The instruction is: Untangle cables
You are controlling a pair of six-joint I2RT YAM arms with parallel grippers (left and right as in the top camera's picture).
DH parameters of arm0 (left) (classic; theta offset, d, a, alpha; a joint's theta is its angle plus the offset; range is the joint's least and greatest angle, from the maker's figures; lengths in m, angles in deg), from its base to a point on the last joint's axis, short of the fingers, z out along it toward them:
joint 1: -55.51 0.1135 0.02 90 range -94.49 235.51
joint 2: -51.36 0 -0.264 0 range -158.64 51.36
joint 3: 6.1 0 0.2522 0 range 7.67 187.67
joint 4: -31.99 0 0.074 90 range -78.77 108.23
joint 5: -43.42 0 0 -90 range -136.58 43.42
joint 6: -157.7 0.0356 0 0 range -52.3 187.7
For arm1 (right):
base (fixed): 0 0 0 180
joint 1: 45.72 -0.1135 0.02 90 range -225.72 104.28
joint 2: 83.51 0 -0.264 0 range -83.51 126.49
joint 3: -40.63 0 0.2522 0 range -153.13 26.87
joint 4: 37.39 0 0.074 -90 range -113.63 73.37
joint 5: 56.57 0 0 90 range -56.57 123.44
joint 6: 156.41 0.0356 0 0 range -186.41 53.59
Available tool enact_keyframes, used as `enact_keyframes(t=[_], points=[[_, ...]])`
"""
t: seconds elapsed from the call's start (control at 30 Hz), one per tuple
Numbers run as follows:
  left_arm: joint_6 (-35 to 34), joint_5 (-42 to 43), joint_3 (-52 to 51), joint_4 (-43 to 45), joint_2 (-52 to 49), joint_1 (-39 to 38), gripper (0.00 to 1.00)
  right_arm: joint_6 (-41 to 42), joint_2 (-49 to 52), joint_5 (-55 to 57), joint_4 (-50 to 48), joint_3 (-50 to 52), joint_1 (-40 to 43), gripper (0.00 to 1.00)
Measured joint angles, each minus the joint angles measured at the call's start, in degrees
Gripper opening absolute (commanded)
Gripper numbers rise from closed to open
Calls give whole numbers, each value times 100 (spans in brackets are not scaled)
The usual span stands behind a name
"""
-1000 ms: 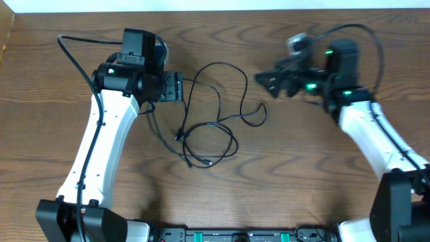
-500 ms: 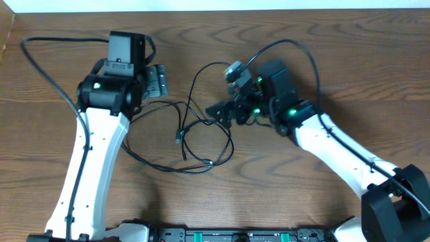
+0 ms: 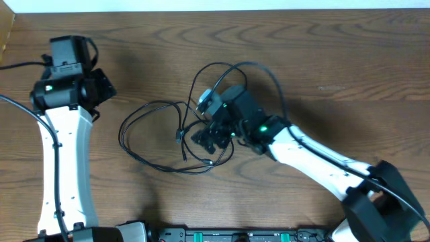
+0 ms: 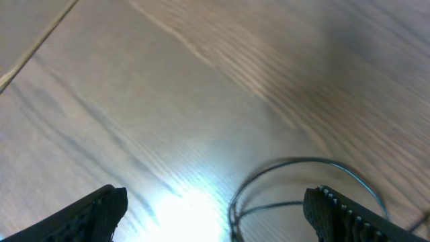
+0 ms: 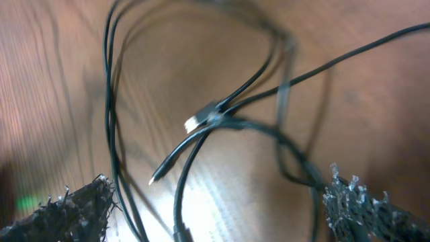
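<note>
Brown wood-grain counter point(image 3: 336, 54) fills the view, with two arms over it. Black cables point(image 3: 144, 111) lie on it in one tangle near the middle. I count three large loops, one to the left, one toward the far edge and one nearer the arms' bases, but I cannot tell how many cords make them. Two ends show in the right wrist view: a silvery plug point(image 5: 195, 122) and a thin tip point(image 5: 154, 180). Over the tangle's centre the two right fingers point(image 5: 67, 212) stand apart, clamping nothing. Well off to the left, the two left fingers point(image 4: 94, 215) are spread wide and hold nothing, with a curve of cable on the wood ahead of them.
</note>
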Motion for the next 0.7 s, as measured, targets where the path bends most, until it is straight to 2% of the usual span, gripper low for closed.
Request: enact_keyframes(t=[0.23,0.33,0.57,0.7], points=[[-63,-17,0,-39,-109,68,89,-680,544,55,2,0,-527,99],[-63,-17,0,-66,-125,68,89,-883,643,61,7,0,-761,95],[-63,-17,0,-81,-125,68,90,-1419,745,188,570,0,-1281,67],[-66,-17,0,-81,-125,68,90,-1635,745,507,918,2,-1344,63]])
